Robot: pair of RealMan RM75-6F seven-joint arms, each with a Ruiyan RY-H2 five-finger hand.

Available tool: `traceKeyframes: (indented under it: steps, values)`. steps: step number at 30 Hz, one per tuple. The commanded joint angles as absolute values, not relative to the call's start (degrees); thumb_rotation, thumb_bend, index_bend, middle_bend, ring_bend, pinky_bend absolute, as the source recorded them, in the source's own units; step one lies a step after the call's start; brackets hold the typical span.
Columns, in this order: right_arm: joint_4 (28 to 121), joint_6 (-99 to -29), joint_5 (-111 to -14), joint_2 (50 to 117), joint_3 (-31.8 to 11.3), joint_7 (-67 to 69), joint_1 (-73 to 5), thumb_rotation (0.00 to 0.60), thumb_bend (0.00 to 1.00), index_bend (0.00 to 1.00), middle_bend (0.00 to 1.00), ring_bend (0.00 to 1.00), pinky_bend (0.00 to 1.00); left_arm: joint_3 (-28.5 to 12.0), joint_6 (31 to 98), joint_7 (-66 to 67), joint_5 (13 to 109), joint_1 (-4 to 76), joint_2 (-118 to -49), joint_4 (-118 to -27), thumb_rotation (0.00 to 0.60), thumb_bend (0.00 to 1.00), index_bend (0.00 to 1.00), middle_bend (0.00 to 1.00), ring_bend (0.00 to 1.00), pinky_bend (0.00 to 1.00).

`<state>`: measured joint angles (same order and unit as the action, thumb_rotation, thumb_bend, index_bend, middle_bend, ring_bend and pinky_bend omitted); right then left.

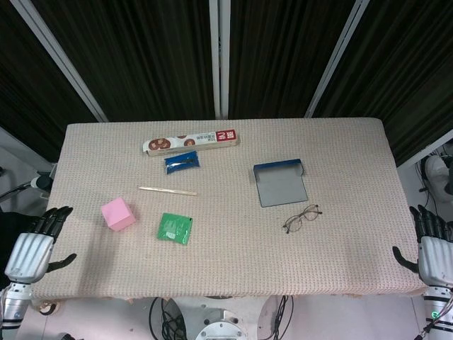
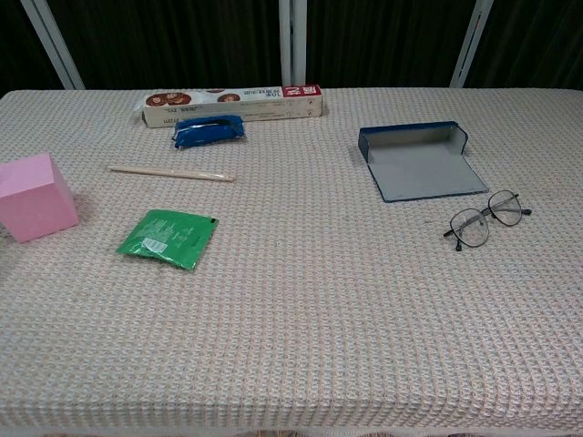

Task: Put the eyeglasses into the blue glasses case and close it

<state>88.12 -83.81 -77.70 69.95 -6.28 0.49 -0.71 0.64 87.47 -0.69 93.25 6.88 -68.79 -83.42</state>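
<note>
Rough woven cloth covers the table point(image 2: 301, 309); thin wire-framed eyeglasses point(image 2: 486, 218), a glossy green packet point(image 2: 168, 238), a matt pink cube point(image 2: 35, 197).

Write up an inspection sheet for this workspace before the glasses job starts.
Surface: table under a beige woven cloth, flat.
Job's things: blue glasses case lying open, flap flat toward the near edge; eyeglasses on the cloth just in front of it, to its right, apart from it.
Clutter: long snack box at the far side, blue packet beside it, wooden stick, pink cube, green packet.
Hands: left hand and right hand at the table's sides, fingers apart, holding nothing.
Cables: some below the near edge and at the right on the floor.
Surroundings: dark curtains with pale frame bars behind.
</note>
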Motion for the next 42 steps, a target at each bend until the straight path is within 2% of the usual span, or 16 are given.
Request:
traceKeyframes:
  steps: [1,15,21,27,32,35,42]
  values:
    - [88.1,-83.8,-77.7,69.9,-6.3,0.5,-0.7,0.600,0.18,0.00,0.00,0.00,0.00,0.7,87.5,-0.7,93.2,6.9,-68.8,-83.4,0.593,0.10,0.08,0.10,0.11,0.25]
    - [88.2,-82.2,-78.5,69.4,-5.7,-0.9,-1.7,0.600,0.18,0.00,0.00,0.00,0.00,0.6,87.4,-0.6,93.5,7.1,-68.5,-83.9,0.595,0.10,0.08,0.10,0.11,0.25]
    - [88.3,-75.9,-82.5,67.1,-5.0,-7.3,-7.2,0.600,0.18,0.00,0.00,0.00,0.00,0.4,86.7,-0.4,93.4,7.6,-68.3,-84.1,0.594,0.10,0.08,0.10,0.11,0.25]
    - [88.7,-64.7,-85.9,63.8,-4.4,-16.7,-15.8,0.600,0.19,0.00,0.00,0.00,0.00,0.5,86.5,0.0,94.0,7.9,-68.0,-84.8,0.596,0.10,0.08,0.10,0.11,0.25]
    - [85.0,-58.2,-88.6,66.8,-4.4,-17.8,-22.1,0.600,0.19,0.01,0.00,0.00,0.00,0.3,86.6,0.5,94.1,8.1,-68.0,-85.6,0.594,0.10,0.08,0.10,0.11,0.25]
    - [80.5,-55.7,-90.1,69.9,-4.2,-15.5,-25.3,0.600,0.21,0.05,0.00,0.00,0.00,0.6,86.2,0.6,94.1,8.2,-68.1,-85.7,0.593,0.10,0.08,0.10,0.11,0.25]
    - [72.0,-54.3,-92.0,76.4,-3.6,-8.2,-29.2,0.600,0.23,0.13,0.00,0.00,0.00,0.5,85.7,0.3,93.6,8.4,-68.0,-85.8,0.597,0.10,0.08,0.10,0.11,0.25]
